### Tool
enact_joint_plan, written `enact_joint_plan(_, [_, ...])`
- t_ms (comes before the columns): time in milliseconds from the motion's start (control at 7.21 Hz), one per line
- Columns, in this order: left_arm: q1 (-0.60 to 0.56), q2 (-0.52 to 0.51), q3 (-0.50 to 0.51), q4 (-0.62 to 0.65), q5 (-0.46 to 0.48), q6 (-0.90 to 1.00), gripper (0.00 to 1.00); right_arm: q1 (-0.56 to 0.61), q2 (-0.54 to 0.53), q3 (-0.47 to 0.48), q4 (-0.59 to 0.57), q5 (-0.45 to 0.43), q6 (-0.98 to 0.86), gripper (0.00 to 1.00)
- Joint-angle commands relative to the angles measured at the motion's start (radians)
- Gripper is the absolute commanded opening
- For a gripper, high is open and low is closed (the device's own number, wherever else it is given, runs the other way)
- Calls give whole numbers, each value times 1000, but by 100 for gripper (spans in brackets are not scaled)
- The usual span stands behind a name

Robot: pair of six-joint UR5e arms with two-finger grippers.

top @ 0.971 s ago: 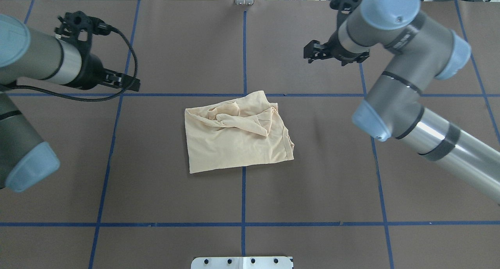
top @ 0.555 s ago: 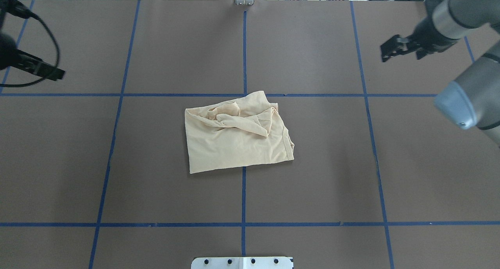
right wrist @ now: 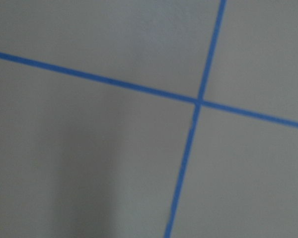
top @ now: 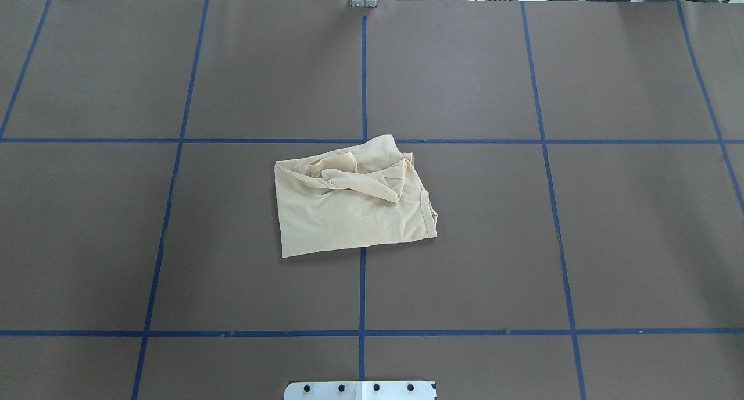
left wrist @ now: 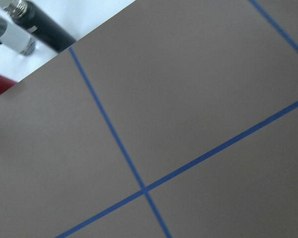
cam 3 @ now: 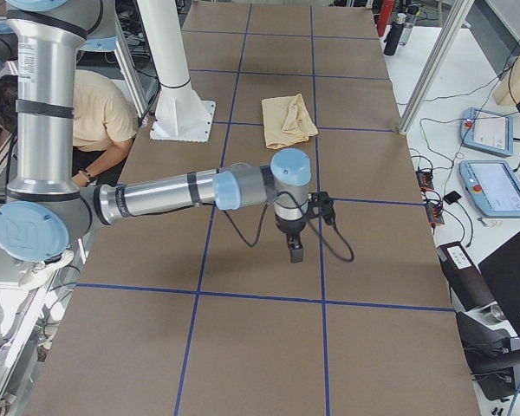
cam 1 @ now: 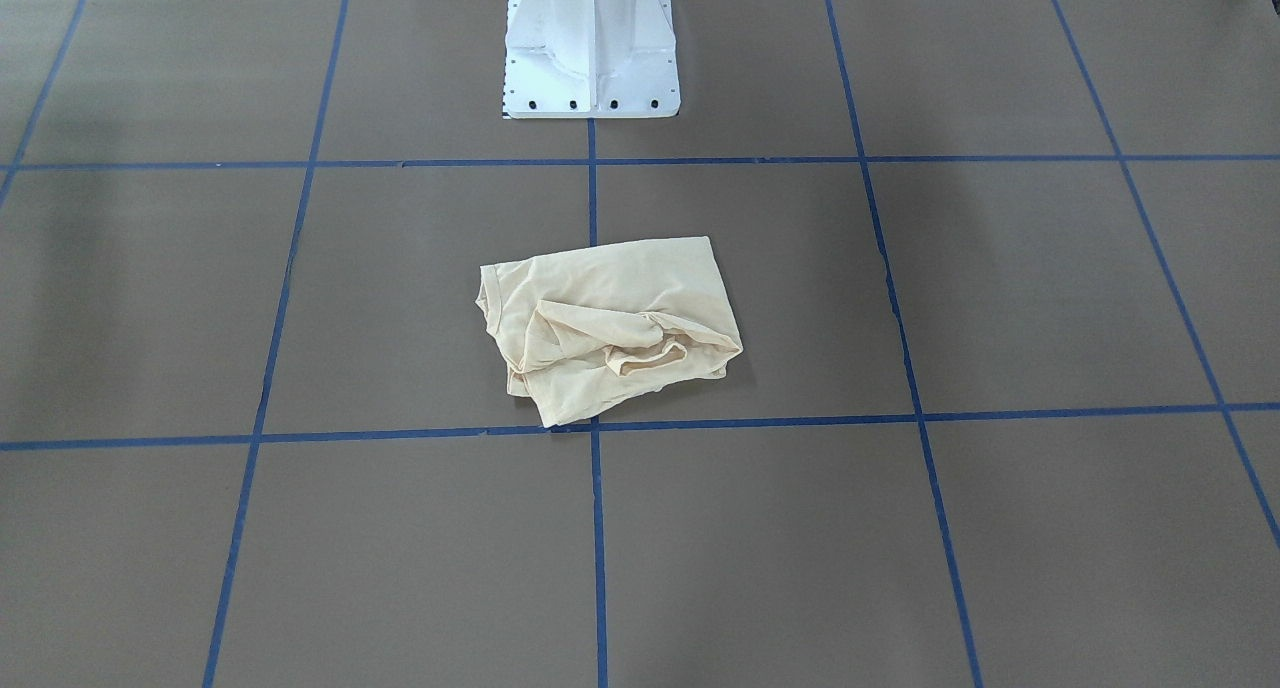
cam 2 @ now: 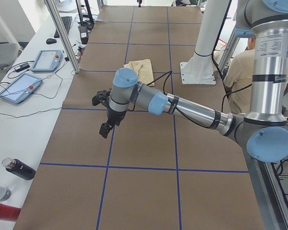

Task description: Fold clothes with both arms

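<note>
The clothes [top: 351,199] are one pale cream shirt, lying roughly folded and crumpled along its far edge at the table's middle; it also shows as the cream bundle [cam 1: 610,323] in the front view. Neither arm appears in the overhead or front view. From the left-end view, the left arm reaches out over the table's left end, its gripper [cam 2: 104,130] pointing down, far from the shirt [cam 2: 140,69]. The right gripper [cam 3: 295,251] hangs likewise over the right end, far from the shirt [cam 3: 288,120]. The left gripper is open; I cannot tell whether the right one is open or shut. Both wrist views show brown table and blue tape, the left one also bottles.
The white pedestal base [cam 1: 590,58] stands at the robot's edge of the table. A seated person [cam 3: 95,113] is behind it. Bottles [cam 2: 19,168] and teach pendants [cam 2: 19,88] lie on the white bench along the table's far side.
Both arms have swung outward and left the overhead view, the left one to the left and the right one to the right. The shirt has not moved.
</note>
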Motion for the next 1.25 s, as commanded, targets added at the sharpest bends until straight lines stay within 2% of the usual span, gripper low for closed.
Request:
enact_joint_plan(0, [-47,84,55,-4,-15,17,100,77,-156,-11,6,18,-48,100])
enact_joint_plan(277, [-51,95,65,6,-18,16,100,76,-143,-45,6,47,-36,100])
enact_joint_plan(555, [-48,93,67,9,-91,2,100,76,-135,-38,34,121,-35,100])
enact_joint_plan(832, [-43,98,67,-2,-111,-102,100,68,-100,-41,31,114,-33,100])
enact_joint_plan(1109, [-38,98,93,2,-108,-108,100,65,-109,-45,35,112,-45,100])
